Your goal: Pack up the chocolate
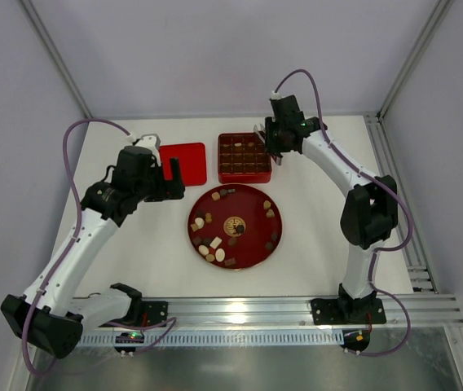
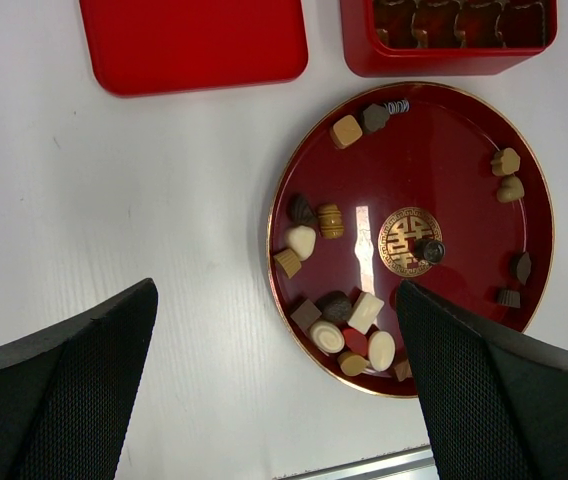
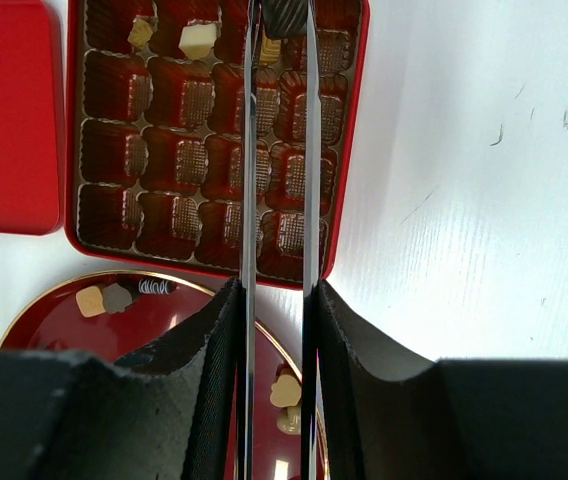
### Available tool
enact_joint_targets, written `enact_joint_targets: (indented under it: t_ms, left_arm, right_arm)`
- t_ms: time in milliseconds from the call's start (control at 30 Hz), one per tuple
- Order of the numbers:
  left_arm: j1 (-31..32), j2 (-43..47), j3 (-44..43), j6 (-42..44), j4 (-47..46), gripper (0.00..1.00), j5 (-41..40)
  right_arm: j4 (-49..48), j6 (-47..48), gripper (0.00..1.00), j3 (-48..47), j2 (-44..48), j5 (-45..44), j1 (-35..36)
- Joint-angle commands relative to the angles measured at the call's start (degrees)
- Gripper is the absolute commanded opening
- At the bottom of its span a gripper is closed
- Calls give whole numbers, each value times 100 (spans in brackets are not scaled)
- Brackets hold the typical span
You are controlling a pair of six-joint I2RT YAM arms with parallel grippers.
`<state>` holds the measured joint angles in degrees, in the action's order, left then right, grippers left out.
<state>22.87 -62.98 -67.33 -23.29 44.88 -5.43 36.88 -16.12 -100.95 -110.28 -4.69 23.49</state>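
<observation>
Reaching in from the right with its elbow raised, your right arm [image 1: 368, 213] holds the right gripper [image 1: 264, 140] over the far right corner of the red box [image 1: 244, 175], fingers pointing down. Your left arm [image 1: 85, 244] bends in from the near left, its left gripper [image 1: 165, 169] hovering by the near edge of the red lid [image 1: 182, 159], left of the round red plate [image 1: 252, 254]. White table [image 1: 313, 244] lies open to the right of box and plate. The lid and box sit side by side, apart, at the far side.

The right jaws stand narrow, pinching a dark ridged chocolate [image 3: 284, 14] above the compartments. The left jaws gape wide, holding nothing. A few pieces [image 3: 197, 40] sit in the box's far row, and most chocolates [image 2: 365, 312] lie scattered on the plate.
</observation>
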Motion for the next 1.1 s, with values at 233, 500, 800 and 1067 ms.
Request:
enact_joint_targets:
  t_ms: [233, 500, 800, 1067]
  left_arm:
    - [7, -39, -237, 79, 3, 100, -46]
    - [7, -48, -219, 79, -6, 100, -54]
    - [7, -57, -219, 88, -23, 100, -55]
    - [7, -83, -219, 79, -41, 100, -46]
  right_arm:
    - [-199, 74, 36, -74, -2, -67, -90]
    - [-182, 100, 35, -30, -29, -50, -90]
    - [-208, 100, 36, 75, -55, -58, -90]
    - [-208, 127, 43, 49, -73, -76, -90]
